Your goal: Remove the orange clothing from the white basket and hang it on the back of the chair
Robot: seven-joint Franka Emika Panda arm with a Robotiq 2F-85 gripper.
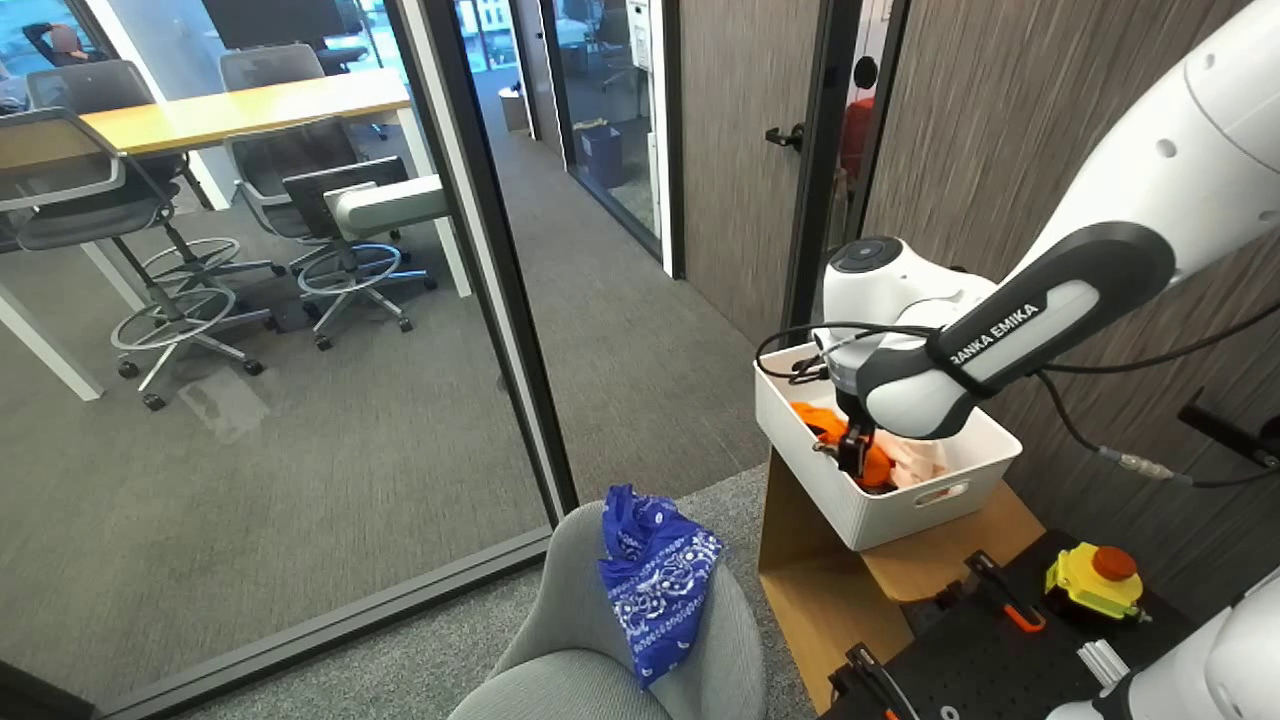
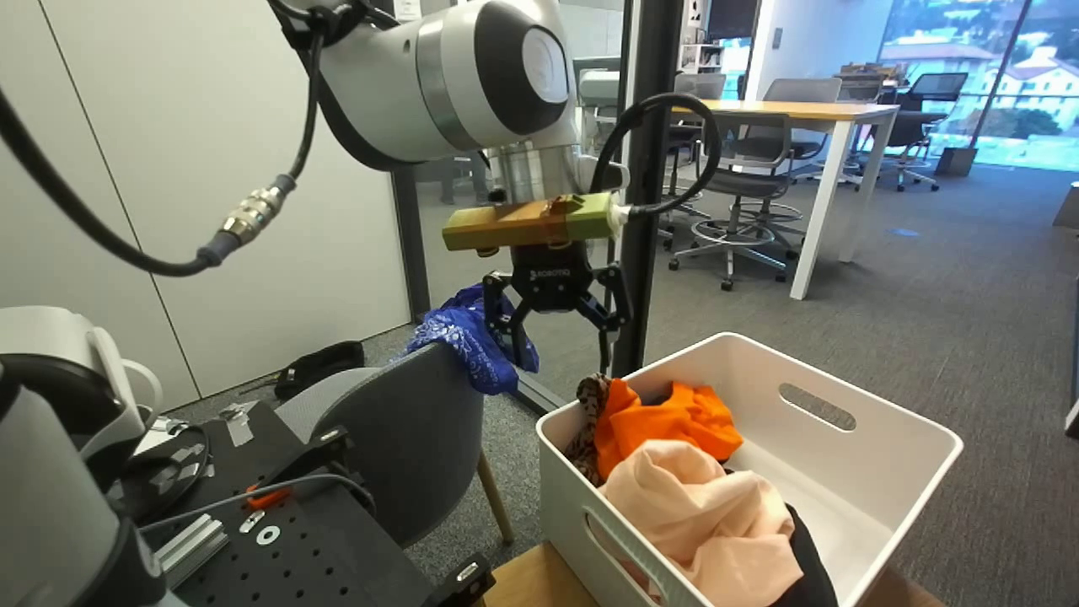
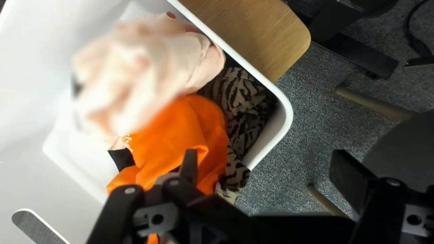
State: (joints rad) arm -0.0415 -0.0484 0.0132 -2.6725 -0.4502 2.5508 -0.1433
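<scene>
The orange clothing [image 1: 818,418] lies bunched inside the white basket [image 1: 815,470], near one end. In an exterior view the orange clothing [image 2: 666,426] sits between a peach cloth and a patterned cloth in the basket [image 2: 877,421]. My gripper [image 2: 561,358] is open and empty, above and beside that end of the basket. In the wrist view the gripper [image 3: 266,166] has one finger over the orange clothing [image 3: 173,132] and the other outside the basket rim [image 3: 286,108]. The grey chair [image 1: 570,590] stands beside the basket; its back also shows in an exterior view [image 2: 405,438].
A blue bandana [image 1: 660,590] hangs over the chair back. A peach cloth [image 2: 700,523] and a black-patterned cloth [image 3: 242,105] share the basket. The basket stands on a wooden stand [image 1: 945,550]. A glass wall with a black post [image 2: 653,169] is behind. A black pegboard table [image 2: 320,539] is nearby.
</scene>
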